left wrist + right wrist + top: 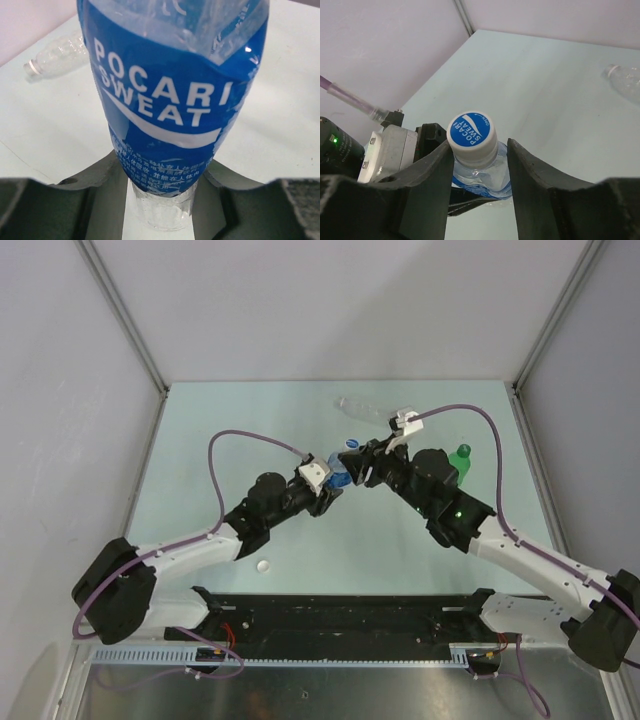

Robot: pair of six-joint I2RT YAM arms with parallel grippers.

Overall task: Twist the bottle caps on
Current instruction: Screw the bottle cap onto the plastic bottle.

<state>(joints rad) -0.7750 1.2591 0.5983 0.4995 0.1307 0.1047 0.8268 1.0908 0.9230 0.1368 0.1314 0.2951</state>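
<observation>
Between your two pincers, a little past the middle of the desk [230, 430], is the clear plastic bottle with a blue label [170, 100]. Its white round screw cap with a blue printed top [471, 134] sits on the neck; how far it is threaded on you cannot tell. Your left pincer [165, 200] is clamped on the bottle's clear bottom end, one finger pressing each side. In the top view both wrists hide most of the bottle.

Your right pincer [480, 150] straddles the cap, part open. One finger lies against the cap's side and the other stands off with a sliver of gap, so it has hold of nothing.

Just beyond, the clear unlabelled plastic bottle [360, 408] lies on its side near the far edge. The right wrist view cuts it off, and whether it is capped is hard to make out. To the right, the translucent green plastic bottle [462, 460] is mostly hidden behind your right arm. The small loose white round cap [263, 565] lies beside your left arm, near the black front rail [340, 612].

The grey walls [100, 360] close in the far, left and right edges. The widest bare stretch of desk is at the far left.
</observation>
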